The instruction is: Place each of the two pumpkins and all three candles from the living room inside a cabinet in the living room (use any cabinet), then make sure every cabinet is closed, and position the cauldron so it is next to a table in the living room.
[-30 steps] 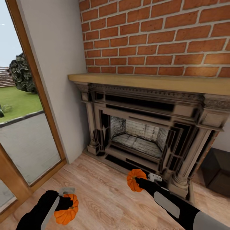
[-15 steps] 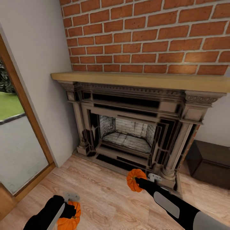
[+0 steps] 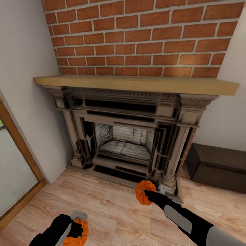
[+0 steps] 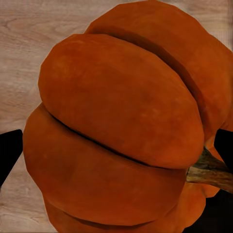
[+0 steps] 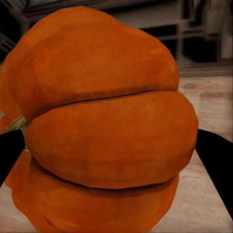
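Observation:
I carry one orange ribbed pumpkin in each hand. My left gripper [image 3: 76, 232] is shut on a pumpkin [image 3: 78, 234] low at the left of the head view, above the wood floor. Up close in the left wrist view this pumpkin [image 4: 121, 126] shows its brown stem, with a black finger [image 4: 8, 153] at each side. My right gripper [image 3: 146, 194] is shut on the other pumpkin [image 3: 143, 192], held in front of the fireplace base; the same pumpkin [image 5: 107, 126] looms large in the right wrist view between black fingers [image 5: 218, 160]. A dark-brown low cabinet [image 3: 215, 167] stands at the right against the wall.
A stone fireplace [image 3: 126, 136] with a pale wooden mantel [image 3: 136, 83] stands straight ahead under a red brick wall [image 3: 136, 37]. A glass door with a wooden frame [image 3: 17, 147] is at the left. Light wood floor [image 3: 112, 208] lies between me and the hearth.
The view has swung to the right: the fireplace and glass door slid left and the dark cabinet came further into view. Both grippers still hold their pumpkins; the left one sits lower in the picture.

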Available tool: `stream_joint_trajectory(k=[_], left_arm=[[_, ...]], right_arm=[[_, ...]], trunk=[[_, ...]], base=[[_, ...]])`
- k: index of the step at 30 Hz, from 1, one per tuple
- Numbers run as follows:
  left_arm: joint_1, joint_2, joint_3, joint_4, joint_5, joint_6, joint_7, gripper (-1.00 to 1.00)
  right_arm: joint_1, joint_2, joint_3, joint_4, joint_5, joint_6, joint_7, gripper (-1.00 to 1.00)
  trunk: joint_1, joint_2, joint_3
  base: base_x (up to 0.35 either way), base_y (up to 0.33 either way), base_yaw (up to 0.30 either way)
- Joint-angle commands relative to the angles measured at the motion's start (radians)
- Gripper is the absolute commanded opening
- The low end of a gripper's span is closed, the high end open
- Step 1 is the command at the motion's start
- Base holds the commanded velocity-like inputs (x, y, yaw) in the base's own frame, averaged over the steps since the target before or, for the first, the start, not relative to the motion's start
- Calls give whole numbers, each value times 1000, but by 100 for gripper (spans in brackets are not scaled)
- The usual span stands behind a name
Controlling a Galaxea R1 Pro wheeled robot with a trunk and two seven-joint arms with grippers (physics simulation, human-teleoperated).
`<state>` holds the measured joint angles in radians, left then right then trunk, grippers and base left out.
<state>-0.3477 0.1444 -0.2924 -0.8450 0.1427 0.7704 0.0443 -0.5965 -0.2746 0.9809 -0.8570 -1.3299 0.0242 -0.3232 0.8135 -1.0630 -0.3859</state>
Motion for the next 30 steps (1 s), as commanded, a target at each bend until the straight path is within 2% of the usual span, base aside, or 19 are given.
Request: stream_joint_trajectory(k=[1,10,16,30], left_arm=[[-1,1,-4,-2,8,4,5,-100],[-1,1,-6,-2,5,-10,5,-100],[-1,-1,-2,-2,-33,-9,6,-100],[-1,0,2,-11,-39,-9,4,-100]], right_arm=[[-2,0,4,-2,-2,1,-7,-100],[-2,2,4,-2,-2,0,-7,-100],[-2,2,4,-1,-2,0,-7,-100],[-2,2,4,-1,-2,0,-7,-100]], trunk=[[0,-1,-2],[0,-1,-10],[0,-1,-16],[0,-1,-29]], base=[[0,0,-231],[0,0,-231],[0,0,-231],[0,0,-230]])
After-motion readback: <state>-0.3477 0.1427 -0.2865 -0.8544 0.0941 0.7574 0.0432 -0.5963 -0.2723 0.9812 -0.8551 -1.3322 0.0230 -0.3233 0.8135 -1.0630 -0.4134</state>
